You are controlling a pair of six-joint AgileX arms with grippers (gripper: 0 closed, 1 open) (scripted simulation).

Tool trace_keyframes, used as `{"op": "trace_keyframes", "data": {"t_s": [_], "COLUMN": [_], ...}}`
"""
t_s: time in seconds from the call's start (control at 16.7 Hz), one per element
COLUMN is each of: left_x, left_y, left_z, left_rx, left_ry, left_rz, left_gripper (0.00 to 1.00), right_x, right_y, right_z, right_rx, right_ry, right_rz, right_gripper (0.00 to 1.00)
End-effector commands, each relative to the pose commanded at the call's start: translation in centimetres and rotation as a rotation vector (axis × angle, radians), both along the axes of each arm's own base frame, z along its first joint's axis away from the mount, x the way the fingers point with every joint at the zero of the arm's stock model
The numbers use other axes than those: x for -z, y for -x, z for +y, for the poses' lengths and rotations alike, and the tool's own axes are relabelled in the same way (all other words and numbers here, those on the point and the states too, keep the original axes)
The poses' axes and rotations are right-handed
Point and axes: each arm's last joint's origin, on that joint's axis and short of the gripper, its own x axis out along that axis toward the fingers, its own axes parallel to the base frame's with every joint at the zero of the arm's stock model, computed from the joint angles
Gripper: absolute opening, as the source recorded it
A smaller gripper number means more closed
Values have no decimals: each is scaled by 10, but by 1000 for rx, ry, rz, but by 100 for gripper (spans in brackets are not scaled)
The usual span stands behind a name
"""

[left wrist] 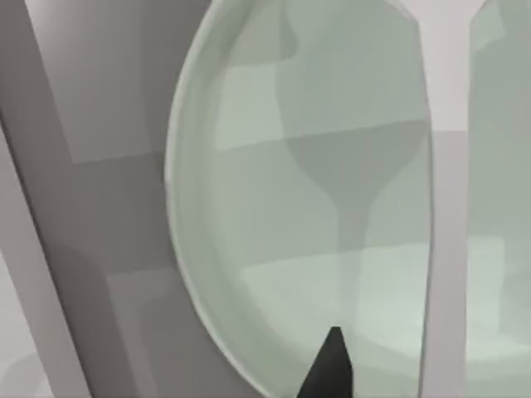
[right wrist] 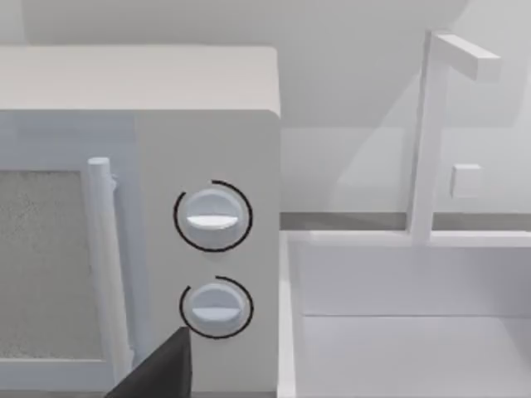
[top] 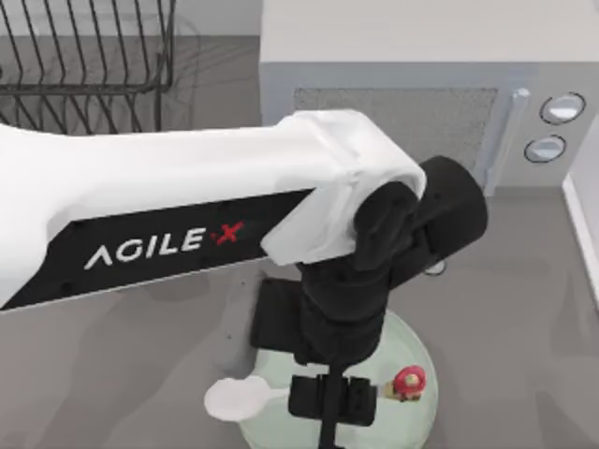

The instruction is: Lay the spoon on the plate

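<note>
The pale green plate [top: 412,341] lies at the table's near edge, in the middle. Across it stretches the white spoon [top: 236,398], its bowl past the plate's left rim and its pink-red ornament [top: 409,382] over the right part. My left gripper [top: 329,400] points down over the spoon's middle and is open above the handle. The left wrist view has the plate [left wrist: 274,249] close below, the pale handle [left wrist: 449,249] crossing it, and one dark fingertip [left wrist: 332,369]. My right arm is parked by the microwave, its fingertip [right wrist: 170,365] off to one side, open.
A white microwave [top: 402,103] with two round knobs [right wrist: 212,217] stands behind the plate. A wire dish rack [top: 84,56] fills the far left corner. At the right is a white sink basin [right wrist: 398,332] with a tap [right wrist: 427,133]. My left arm's white link [top: 168,187] spans the left half.
</note>
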Motion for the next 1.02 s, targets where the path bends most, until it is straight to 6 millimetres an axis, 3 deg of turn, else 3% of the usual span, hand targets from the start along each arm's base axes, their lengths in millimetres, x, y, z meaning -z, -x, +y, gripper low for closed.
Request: {"op": "trace_keyframes", "data": {"t_s": [0.54,1.02], "left_x": [0,41], "left_y": [-2,-27], "left_z": [-9,-9], "left_rx": [-7,-84], "left_ry": [52,26], "left_rz": [-54,-77], "left_gripper": [0,0], "right_x": [0,0], "right_y": [0,0], "right_z": [0,0], "right_rx": [0,0], "right_ry": [0,0], "right_rz": [0,0], "right_gripper": [100,100]}}
